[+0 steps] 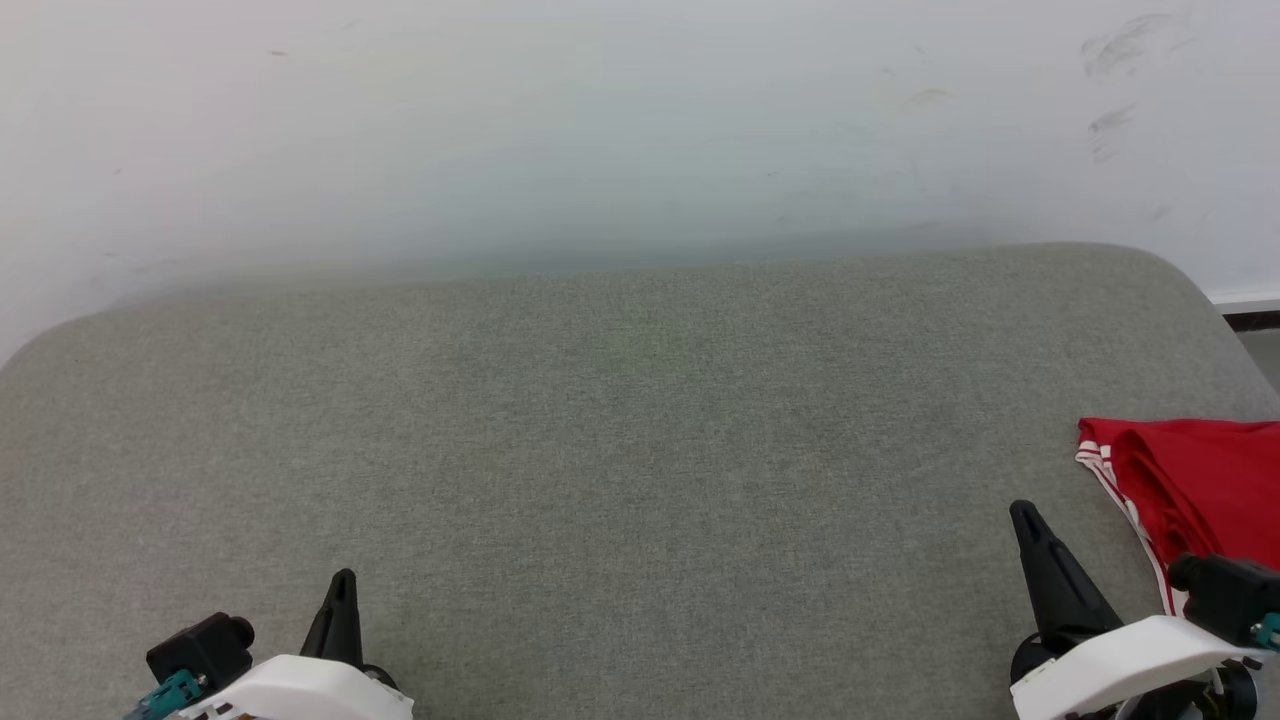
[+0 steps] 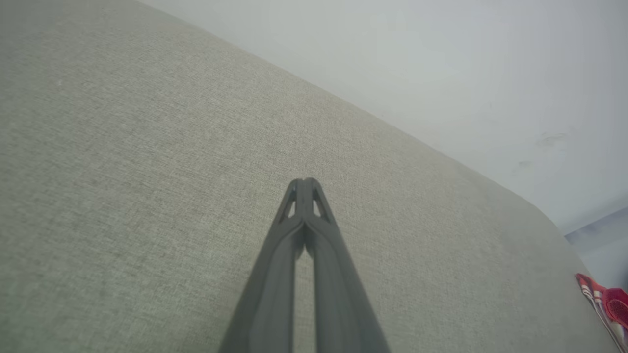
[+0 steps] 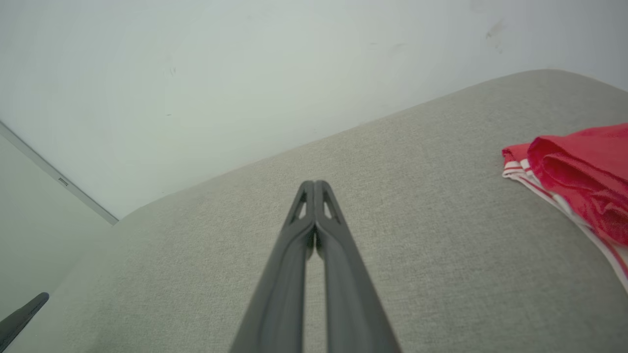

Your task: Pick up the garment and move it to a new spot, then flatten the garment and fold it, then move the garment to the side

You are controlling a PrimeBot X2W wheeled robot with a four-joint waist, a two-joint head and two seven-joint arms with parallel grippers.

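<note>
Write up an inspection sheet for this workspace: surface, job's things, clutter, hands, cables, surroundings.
surface: grey woven cushion, smooth, rounded far corners.
job's things: garment, red with red-white striped trim, bunched at the cushion's right side, partly out of frame.
clutter: nothing seen.
hands: left hand shut, holding nothing; right hand shut, holding nothing, fingers left of the garment and apart from it.
cables: nothing seen.
surroundings: pale wall behind, scuffed at upper right.

garment point(image 1: 1200, 480): on cushion point(image 1: 640, 450), far right | right claw point(image 1: 1024, 512): beside it | wall point(image 1: 600, 120): behind cushion
</note>
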